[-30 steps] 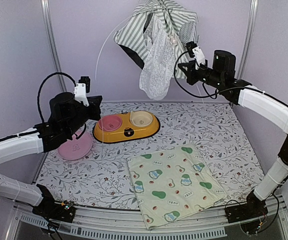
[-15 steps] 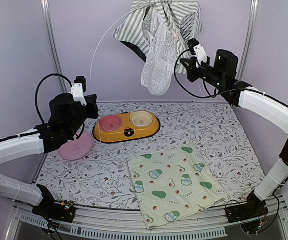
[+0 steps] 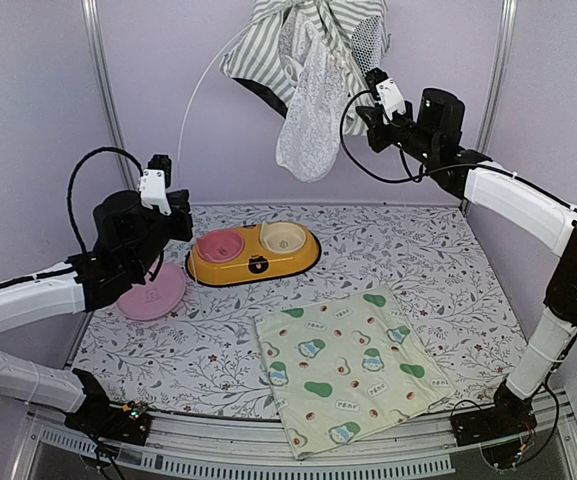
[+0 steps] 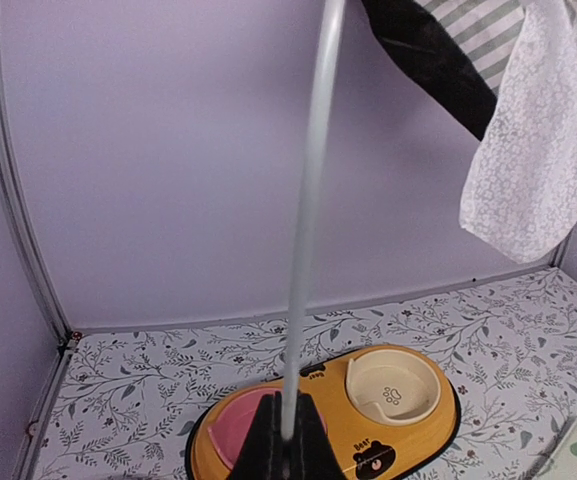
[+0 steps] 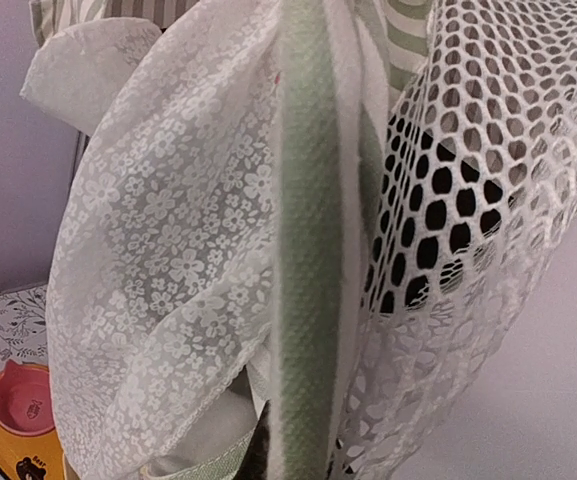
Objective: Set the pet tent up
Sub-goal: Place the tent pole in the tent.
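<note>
The pet tent (image 3: pixel 303 40) hangs bunched high at the back, striped green and white, with its lace curtain (image 3: pixel 306 130) drooping and its mesh window (image 3: pixel 370 42) on the right. My right gripper (image 3: pixel 365 108) is shut on the tent's fabric just below the mesh. The right wrist view is filled by a green fabric band (image 5: pixel 308 250), lace (image 5: pixel 168 260) and mesh (image 5: pixel 478 180), and the fingers are almost hidden. A thin white pole (image 3: pixel 196 95) arcs from the tent down to my left gripper (image 3: pixel 180 226), which is shut on the pole's lower end (image 4: pixel 286 400) above the bowl.
An orange double pet bowl (image 3: pixel 254 254) sits mid-table, with a pink disc (image 3: pixel 153 295) to its left under the left arm. A pale avocado-print mat (image 3: pixel 348 365) lies at the front. Metal frame posts (image 3: pixel 103 100) flank the purple back wall.
The right gripper has lifted the tent higher and a little left. The left gripper with the pole has shifted slightly left and up.
</note>
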Controlling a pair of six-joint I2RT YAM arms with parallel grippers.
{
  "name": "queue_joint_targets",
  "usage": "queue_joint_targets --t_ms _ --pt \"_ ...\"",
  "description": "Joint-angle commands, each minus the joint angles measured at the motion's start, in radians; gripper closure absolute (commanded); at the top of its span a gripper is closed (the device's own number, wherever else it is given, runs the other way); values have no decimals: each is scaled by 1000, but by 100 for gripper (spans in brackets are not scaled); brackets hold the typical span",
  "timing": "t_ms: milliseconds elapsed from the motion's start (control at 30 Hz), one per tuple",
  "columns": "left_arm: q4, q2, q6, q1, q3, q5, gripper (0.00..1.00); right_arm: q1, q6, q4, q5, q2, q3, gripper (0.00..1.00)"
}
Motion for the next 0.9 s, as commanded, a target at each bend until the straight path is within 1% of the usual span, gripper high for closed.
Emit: queue_joint_targets --t_ms 0,100,267,467,667,767,867 --pt "-149 -12 63 -15 -27 -17 100 -5 -51 -139 31 42 59 100" --pt "-153 -42 121 -15 8 -58 100 -14 -89 -151 -2 49 111 100" --pt "-169 -101 197 -17 49 -108 100 -48 -102 -216 -80 92 262 100" --pt "-171 -143 227 -17 67 -145 100 -59 -99 -315 -99 141 413 100" --pt "-151 -100 248 -15 81 -129 100 -59 -96 -344 -60 136 415 100" --pt "-140 -62 251 -15 95 -86 100 -59 -104 -346 -42 155 420 100" --pt "-143 -32 221 -15 95 -30 100 -58 -93 -378 -64 170 421 100"
